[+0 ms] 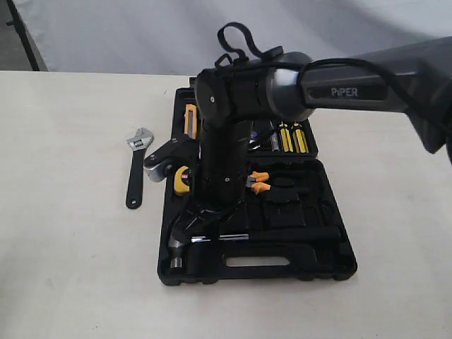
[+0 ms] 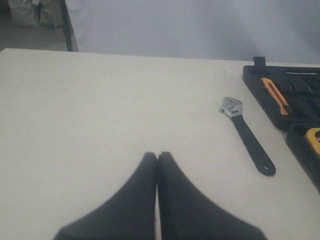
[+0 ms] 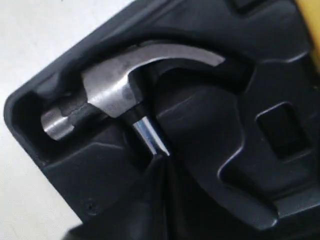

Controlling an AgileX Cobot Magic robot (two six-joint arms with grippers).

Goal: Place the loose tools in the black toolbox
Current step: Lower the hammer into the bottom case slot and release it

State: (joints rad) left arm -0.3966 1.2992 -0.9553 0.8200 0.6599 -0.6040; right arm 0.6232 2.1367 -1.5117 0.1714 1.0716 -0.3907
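Robot arm reaching down over an open black toolbox (image 1: 339, 272), where a claw hammer (image 1: 212, 239) lies in its moulded recess.
The hammer sits along the case's 6 o'clock edge. The right gripper (image 3: 162, 160) is clenched, tips at the steel shaft. An adjustable wrench (image 1: 135, 169) lies on the table (image 1: 70, 247) at 9 o'clock of the case. The left gripper (image 2: 157, 160) is clenched on nothing.

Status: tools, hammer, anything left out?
Left tool shut, empty. Right tool shut just above hammer; hammer lies in toolbox recess. Wrench on table, outside toolbox, unobstructed.
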